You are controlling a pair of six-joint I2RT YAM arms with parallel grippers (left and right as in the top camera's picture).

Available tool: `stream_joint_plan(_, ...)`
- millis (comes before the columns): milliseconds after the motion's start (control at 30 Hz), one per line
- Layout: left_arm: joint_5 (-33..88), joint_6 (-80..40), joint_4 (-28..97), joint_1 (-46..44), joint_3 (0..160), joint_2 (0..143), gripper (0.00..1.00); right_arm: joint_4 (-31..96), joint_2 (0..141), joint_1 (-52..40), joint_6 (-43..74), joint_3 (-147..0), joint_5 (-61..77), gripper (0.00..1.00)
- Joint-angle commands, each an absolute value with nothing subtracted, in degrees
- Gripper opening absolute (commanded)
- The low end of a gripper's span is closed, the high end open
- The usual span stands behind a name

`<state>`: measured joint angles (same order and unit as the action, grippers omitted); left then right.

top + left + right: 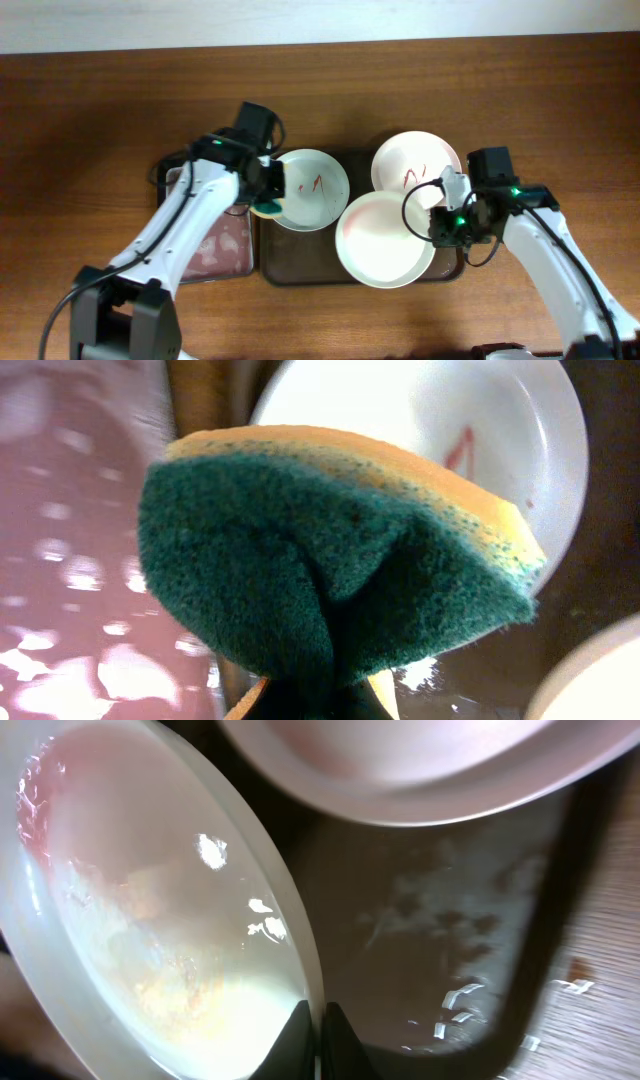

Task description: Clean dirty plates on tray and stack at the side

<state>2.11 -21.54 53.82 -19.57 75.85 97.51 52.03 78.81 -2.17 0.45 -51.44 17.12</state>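
A brown wooden table [100, 120] runs under a pale wall, with the big dark tray [300, 258] in the middle. From above, three plates sit on or over that tray. The left plate [312, 188] and the far plate [415, 160] both carry red scribbles. The near plate [380, 245] has a pink-red smear, and its right rim is pinched by the right gripper [438, 222]. The left gripper [264, 198] hangs at the left plate's left edge, clamped on a green and yellow sponge [268, 209], beside the small black tray [215, 250] with the pink inside.

The left wrist view is filled by the sponge, squeezed at its base, with the scribbled plate just beyond it.

The right wrist view shows the fingers closed on the near plate's rim. The plate seems tilted, with a wet sheen inside and a red smear near its far edge. The tray beneath is streaked wet.

I'd say no plate is wiped clean, all three are left to do, and nothing is stacked at the side yet
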Motion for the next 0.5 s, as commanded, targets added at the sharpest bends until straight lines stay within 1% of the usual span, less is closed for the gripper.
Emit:
stream_joint_plan(0,1.65,-14.26,54.52,-14.37,76.05,95.81,0.0,51.16,72.9,-1.91,3.73,-53.69,7.11,0.04)
stream_joint_plan(67,1.65,-12.25,54.78,-11.77,76.05,95.81,0.0,50.06,70.41,-2.37,3.75,-54.98,2.17,0.04)
stream_joint_plan(200,1.67,-12.27,54.76,-9.78,76.05,95.81,0.0,48.49,69.63,-8.56,3.75,-57.36,-12.45,0.04)
stream_joint_plan(267,1.67,-12.27,54.76,-9.78,76.05,95.81,0.0,47.51,69.73,-14.85,5.85,-57.34,-21.74,0.04)
stream_joint_plan(467,1.67,-12.27,54.65,-9.82,76.05,95.81,0.0,43.0,71.07,-29.23,6.31,-57.34,-38.59,0.04)
